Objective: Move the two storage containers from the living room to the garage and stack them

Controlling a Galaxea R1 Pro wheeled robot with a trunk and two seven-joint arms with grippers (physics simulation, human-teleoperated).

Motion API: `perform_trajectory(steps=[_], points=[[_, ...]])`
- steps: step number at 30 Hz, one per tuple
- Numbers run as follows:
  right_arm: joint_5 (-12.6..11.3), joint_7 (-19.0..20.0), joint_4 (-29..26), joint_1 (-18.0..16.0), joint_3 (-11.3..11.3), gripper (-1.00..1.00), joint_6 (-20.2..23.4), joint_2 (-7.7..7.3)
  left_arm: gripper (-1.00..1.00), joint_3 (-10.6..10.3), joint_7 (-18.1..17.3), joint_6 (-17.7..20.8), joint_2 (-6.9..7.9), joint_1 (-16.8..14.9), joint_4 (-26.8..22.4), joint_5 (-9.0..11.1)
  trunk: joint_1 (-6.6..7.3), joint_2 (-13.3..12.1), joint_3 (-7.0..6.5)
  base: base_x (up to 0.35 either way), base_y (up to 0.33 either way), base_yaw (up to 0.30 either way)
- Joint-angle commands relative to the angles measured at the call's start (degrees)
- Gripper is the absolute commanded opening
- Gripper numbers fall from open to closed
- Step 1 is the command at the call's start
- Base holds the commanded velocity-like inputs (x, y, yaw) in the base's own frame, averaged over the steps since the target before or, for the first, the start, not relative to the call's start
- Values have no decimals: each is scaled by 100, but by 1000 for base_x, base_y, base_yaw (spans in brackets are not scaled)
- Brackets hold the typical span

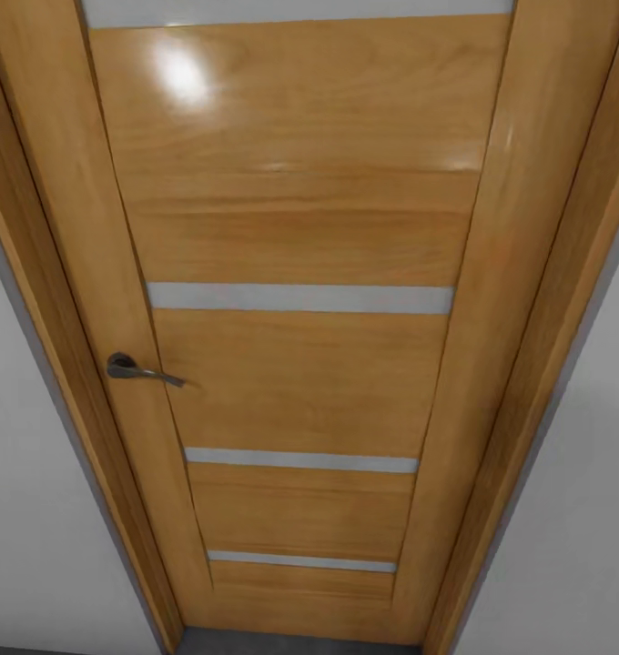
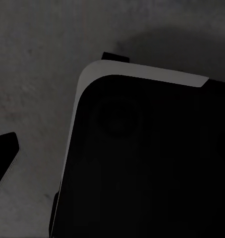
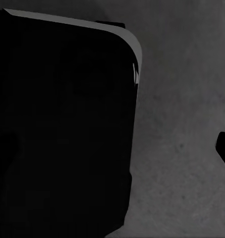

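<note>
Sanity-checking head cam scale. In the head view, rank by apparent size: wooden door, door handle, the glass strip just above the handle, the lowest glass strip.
1. wooden door, by far the largest
2. glass strip above the handle
3. lowest glass strip, though it sits farther down the tilted view, so true size is unsure
4. door handle

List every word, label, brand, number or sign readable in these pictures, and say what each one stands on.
None: no picture carries readable text.
The wooden door is plain, with pale strips and a metal handle, no lettering.
The wall beside it is blank.
Both wrist views show a dark rounded body over grey concrete floor, all unmarked.
</note>
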State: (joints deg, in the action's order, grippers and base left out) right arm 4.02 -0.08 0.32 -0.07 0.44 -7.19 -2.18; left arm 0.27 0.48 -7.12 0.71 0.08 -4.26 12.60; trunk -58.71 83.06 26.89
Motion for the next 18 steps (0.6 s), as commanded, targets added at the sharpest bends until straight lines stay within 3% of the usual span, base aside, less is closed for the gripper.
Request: perform_trajectory(steps=[1, 9, 18], points=[[41, -1, 4, -1, 0, 100, -23, 0, 100, -1, 5, -9, -1, 1, -4, 23, -2, 2, 4, 161, 137, 0], [31, -1, 4, -2, -8, 100, -22, 14, 100, -1, 5, -9, -9, 1, -4, 23, -2, 2, 4, 128, 124, -46], [20, -1, 4, -2, -26, 100, -19, 8, 100, -1, 1, -9, -4, 1, -4, 23, -2, 2, 4, 14, 55, -32]])
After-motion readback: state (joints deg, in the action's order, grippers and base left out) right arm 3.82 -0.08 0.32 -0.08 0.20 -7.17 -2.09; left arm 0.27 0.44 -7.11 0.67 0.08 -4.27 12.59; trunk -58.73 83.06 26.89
